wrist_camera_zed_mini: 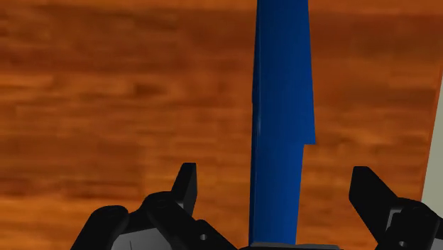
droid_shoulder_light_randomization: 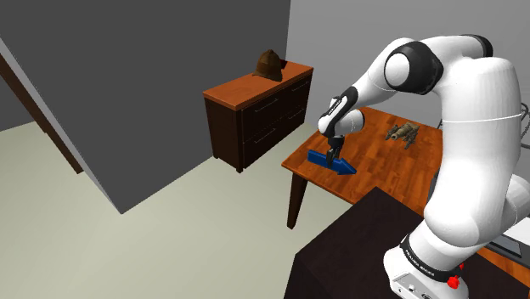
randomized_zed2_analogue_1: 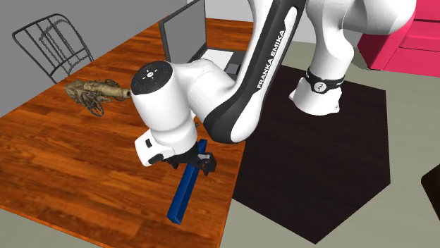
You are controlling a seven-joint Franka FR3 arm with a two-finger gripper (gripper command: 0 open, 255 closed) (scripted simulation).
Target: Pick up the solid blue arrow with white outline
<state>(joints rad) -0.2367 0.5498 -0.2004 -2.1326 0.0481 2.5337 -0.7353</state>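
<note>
The black gripper (droid_shoulder_light_randomization: 333, 153) is hanging low over the wooden table (droid_shoulder_light_randomization: 386, 161), its fingers (wrist_camera_zed_mini: 186, 183) standing wide apart on either side of the blue arrow (wrist_camera_zed_mini: 280, 85), touching neither flank and holding nothing. The arrow is lying close along the table's edge, well apart from a small brown cannon model (droid_shoulder_light_randomization: 402, 132) and an open laptop (randomized_zed2_analogue_1: 187, 32) sitting farther along the tabletop.

arrow (droid_shoulder_light_randomization: 345, 166) on table (droid_shoulder_light_randomization: 386, 166) near its edge | pincer (wrist_camera_zed_mini: 275, 173) astride arrow | figurine (droid_shoulder_light_randomization: 403, 132) on table, well apart
</note>
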